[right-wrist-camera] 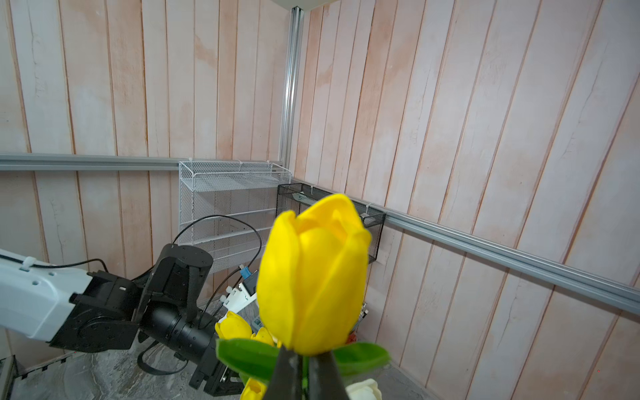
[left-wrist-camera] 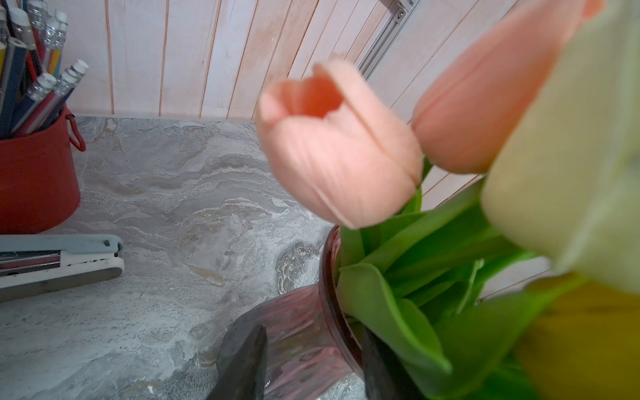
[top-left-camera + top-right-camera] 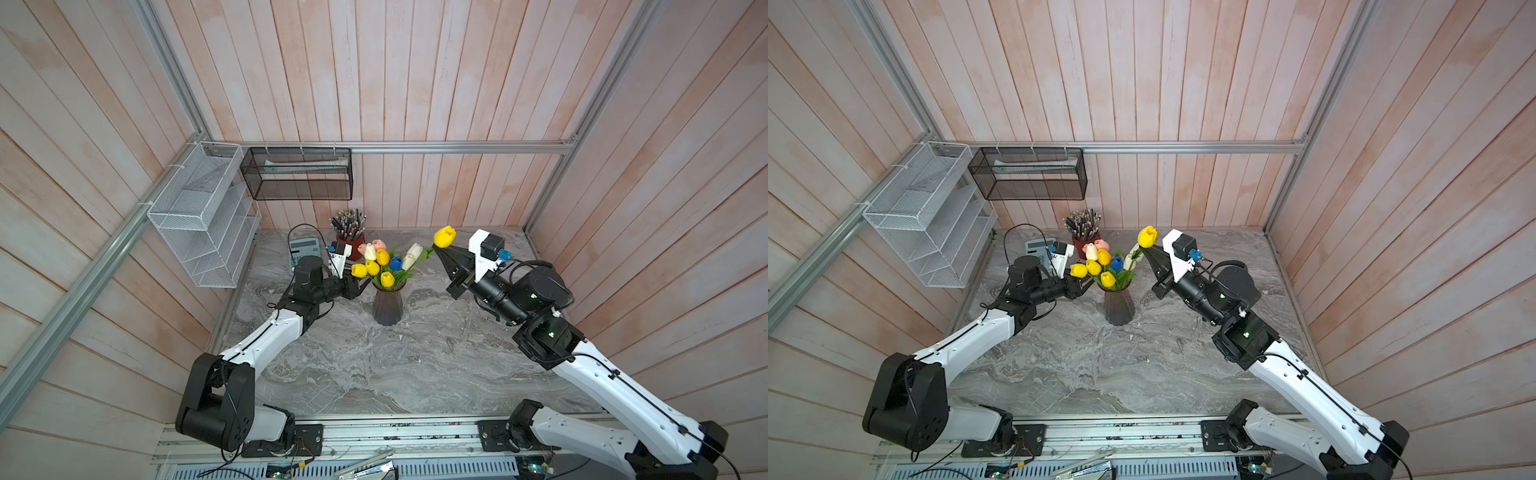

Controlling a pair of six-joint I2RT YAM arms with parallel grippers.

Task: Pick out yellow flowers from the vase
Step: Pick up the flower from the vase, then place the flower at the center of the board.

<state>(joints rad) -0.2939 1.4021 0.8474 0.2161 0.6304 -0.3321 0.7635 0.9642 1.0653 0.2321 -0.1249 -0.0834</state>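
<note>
- Yellow is the colour in hand: the right gripper (image 3: 436, 248) is pinched tight on the stem of one yellow flower (image 3: 444, 237), just under its head. It is held up and to the right of the vase (image 3: 388, 307) in both top views.
- That stem slants down-left toward the bunch; I cannot tell whether its lower end has cleared the rim.
- The left gripper (image 3: 363, 286), jaws part-way apart, clasps the vase neck from the left of the frame. The left wrist view shows a finger on either side of the ribbed glass.
- Four more yellow flowers (image 3: 372, 267) stand in the vase at the lower left of the bunch, beside the pink tulips (image 3: 374, 245), white tulips (image 3: 411, 255) and a blue tulip (image 3: 395, 263).
- To do this step well, I would draw slowly along the stem's own line, up and right, so the leaves do not drag neighbours out. The vase should be kept pinned meanwhile.
- Open room: bare tabletop (image 3: 374, 365) spreads across the lower centre and to the right of the vase, which looks a good place to lay the flower down.
- Tight sides: the red pencil cup (image 3: 351, 241) and the calculator (image 3: 303, 249) sit close at the vase's upper left. The plank walls bound the tabletop's upper and right edges.
</note>
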